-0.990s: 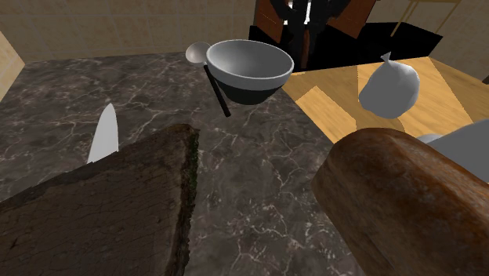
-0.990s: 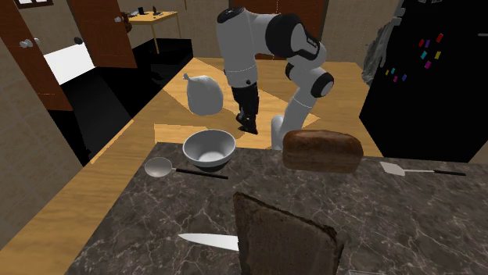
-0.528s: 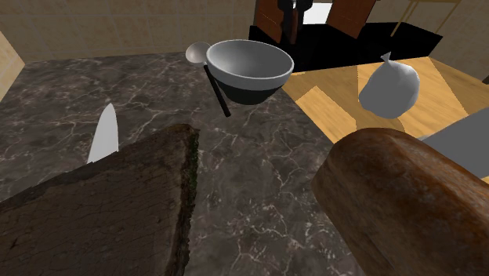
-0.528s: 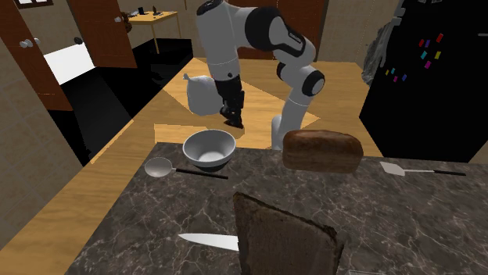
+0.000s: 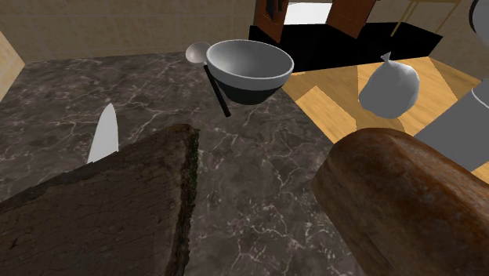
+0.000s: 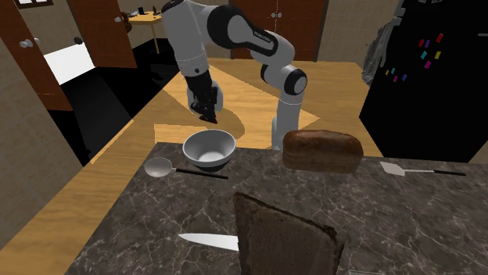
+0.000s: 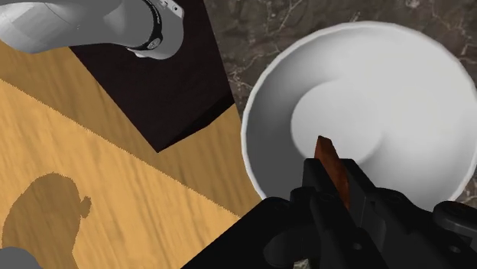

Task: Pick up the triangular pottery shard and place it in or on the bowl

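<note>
marble counter (image 6: 328, 205) bears bowl (image 6: 209, 148); gripper (image 6: 209, 116) clasps shard (image 7: 327, 154), tip toward bowl.

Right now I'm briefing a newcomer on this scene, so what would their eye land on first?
The white arm arches over from beyond the dark marble counter, its black jaws clasping a reddish-brown shard above the pale bowl. In the second exterior view's foreground stands a big rough brown slab.
</note>
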Tool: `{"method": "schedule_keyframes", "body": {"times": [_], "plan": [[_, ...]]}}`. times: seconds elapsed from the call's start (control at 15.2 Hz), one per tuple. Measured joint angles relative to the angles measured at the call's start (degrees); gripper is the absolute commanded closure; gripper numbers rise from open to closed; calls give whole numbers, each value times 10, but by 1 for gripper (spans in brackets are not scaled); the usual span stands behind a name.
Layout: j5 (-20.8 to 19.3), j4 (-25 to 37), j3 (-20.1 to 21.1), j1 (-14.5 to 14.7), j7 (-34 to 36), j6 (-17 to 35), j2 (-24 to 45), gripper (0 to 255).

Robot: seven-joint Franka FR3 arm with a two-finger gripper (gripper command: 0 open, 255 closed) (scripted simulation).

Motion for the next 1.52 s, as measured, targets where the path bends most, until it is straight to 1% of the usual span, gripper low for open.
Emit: {"method": "schedule_keyframes", "body": {"times": [0.33,0.53,0.92,1.32,1.39,1.52], "plan": [[9,-64,-11,-7,-20,40,-27,255],[17,-115,-17,-10,-32,71,-49,255],[28,-194,-26,-11,-49,121,-82,255],[29,-202,-26,-11,-50,127,-85,255],[29,-202,-26,-11,-50,127,-85,0],[29,-202,-26,-11,-50,127,-85,0]]}}
